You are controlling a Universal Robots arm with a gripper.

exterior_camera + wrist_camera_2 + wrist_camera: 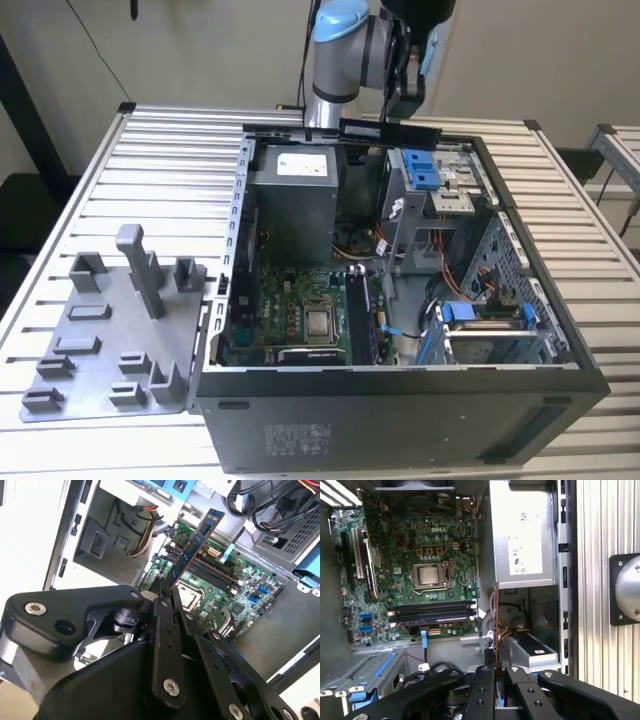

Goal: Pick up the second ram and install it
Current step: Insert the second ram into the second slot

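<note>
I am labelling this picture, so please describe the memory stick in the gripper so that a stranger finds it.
Start at the open computer case on the slatted table. Over its edge beside the grey power supply, the gripper is shut on the second ram. It is a long, thin, dark stick held in the air, not seated on the green motherboard.

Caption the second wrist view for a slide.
Gripper holds the second ram, the motherboard beyond it.

Slatted metal table (100,180) before a plain pale wall (200,50)
</note>
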